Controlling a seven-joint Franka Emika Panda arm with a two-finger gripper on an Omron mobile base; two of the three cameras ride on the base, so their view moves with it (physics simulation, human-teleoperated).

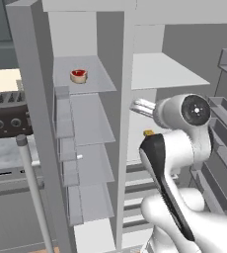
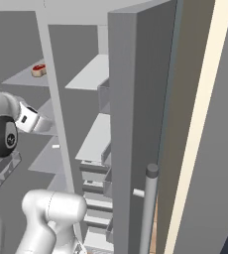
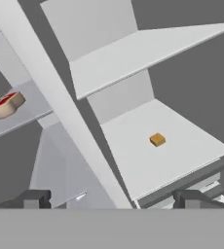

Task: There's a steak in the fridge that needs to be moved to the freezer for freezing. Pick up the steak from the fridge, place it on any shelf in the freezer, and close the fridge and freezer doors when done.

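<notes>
1. The steak point(image 1: 79, 75) sits flat on the top shelf of the freezer point(image 1: 86, 128), the narrower compartment with thin pale-grey shelves. By the look of it the transfer is done and door-closing is the step in hand.
2. The claw point(image 3: 111, 198) faces the fridge point(image 3: 162, 141) interior, its two dark fingertips set far apart with nothing between them: spread and empty.
3. Both doors stand open. The freezer door point(image 1: 31, 123) swings out on the left of the left base view, its silver bar handle point(image 1: 34, 192) in front; the fridge door point(image 2: 136, 149) fills the middle of the right base view, edge-on.
4. Next move, I reckon: pull the arm clear of the cabinet, get behind one door's outer face and push it round, then the other.
5. Materials now. The steak is a small round disc, red on top with a pale tan rim. Freezer shelves look thin and translucent grey; fridge shelves are thicker, opaque white slabs with drawers below.
6. A small orange-yellow cube point(image 3: 157, 140) rests alone on the middle fridge shelf, well apart from the steak.
</notes>
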